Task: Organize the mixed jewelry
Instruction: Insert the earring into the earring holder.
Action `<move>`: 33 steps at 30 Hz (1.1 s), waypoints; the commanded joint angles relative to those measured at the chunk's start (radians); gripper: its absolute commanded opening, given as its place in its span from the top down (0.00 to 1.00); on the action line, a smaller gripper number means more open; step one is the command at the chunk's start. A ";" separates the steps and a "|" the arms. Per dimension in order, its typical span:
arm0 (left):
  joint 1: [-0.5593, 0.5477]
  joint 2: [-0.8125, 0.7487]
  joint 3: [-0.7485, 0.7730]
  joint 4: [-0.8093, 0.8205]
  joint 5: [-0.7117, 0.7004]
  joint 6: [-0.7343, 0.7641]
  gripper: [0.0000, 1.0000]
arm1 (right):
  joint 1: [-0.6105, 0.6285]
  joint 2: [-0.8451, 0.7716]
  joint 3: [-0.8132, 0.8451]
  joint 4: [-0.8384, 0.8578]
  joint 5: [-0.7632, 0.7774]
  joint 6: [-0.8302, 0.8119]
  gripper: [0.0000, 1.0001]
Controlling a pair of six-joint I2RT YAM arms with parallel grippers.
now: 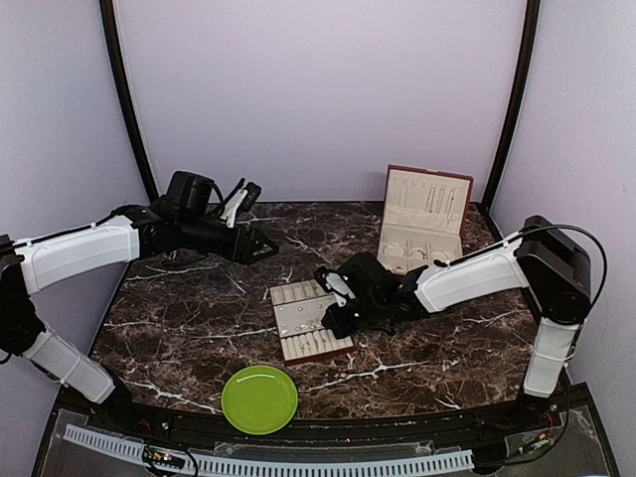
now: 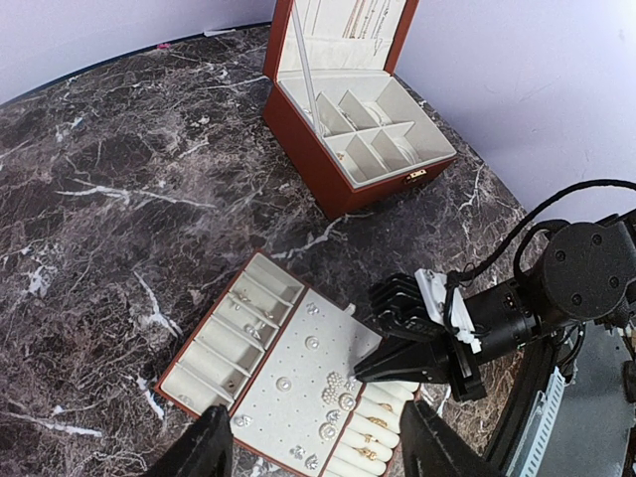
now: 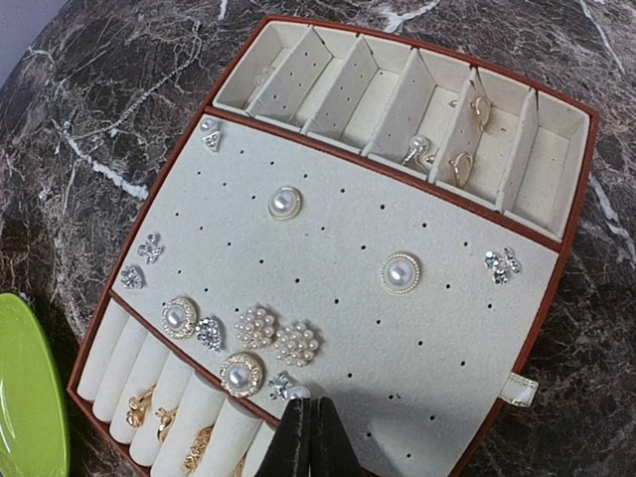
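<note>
The cream-lined tray (image 3: 447,348) holds the jewelry: pearl studs (image 3: 399,271), crystal studs (image 3: 501,262), and gold rings (image 3: 149,407) in its rolls. My right gripper (image 3: 307,402) is low over the tray's stud panel, near the ring rolls. It is just starting to open at a small pearl stud (image 3: 298,392), beside a crystal stud (image 3: 279,386). It shows in the top view (image 1: 333,320) and in the left wrist view (image 2: 363,375). My left gripper (image 2: 318,452) is open and empty. It hangs well above the table, left of the tray (image 1: 298,343), seen in the top view (image 1: 263,248).
The reddish-brown box (image 1: 422,221) stands open at the back right, with chains on its lid and compartments below (image 2: 368,139). A green plate (image 1: 259,398) lies near the front edge, just in front of the tray. A thin chain (image 3: 149,89) lies on the marble beside the tray.
</note>
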 commanded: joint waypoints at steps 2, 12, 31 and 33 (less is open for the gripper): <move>-0.004 -0.035 -0.006 -0.001 0.010 0.003 0.39 | -0.005 0.001 0.022 -0.009 0.025 0.000 0.93; -0.003 -0.152 -0.064 0.063 -0.116 0.018 0.39 | -0.007 -0.151 -0.027 -0.018 0.096 0.018 0.74; -0.004 -0.468 -0.499 -0.132 -0.340 -0.252 0.60 | -0.139 -0.639 -0.401 0.145 0.121 0.071 0.60; -0.003 -0.479 -0.535 -0.157 -0.328 -0.275 0.64 | -0.156 -0.673 -0.447 0.157 0.113 0.077 0.59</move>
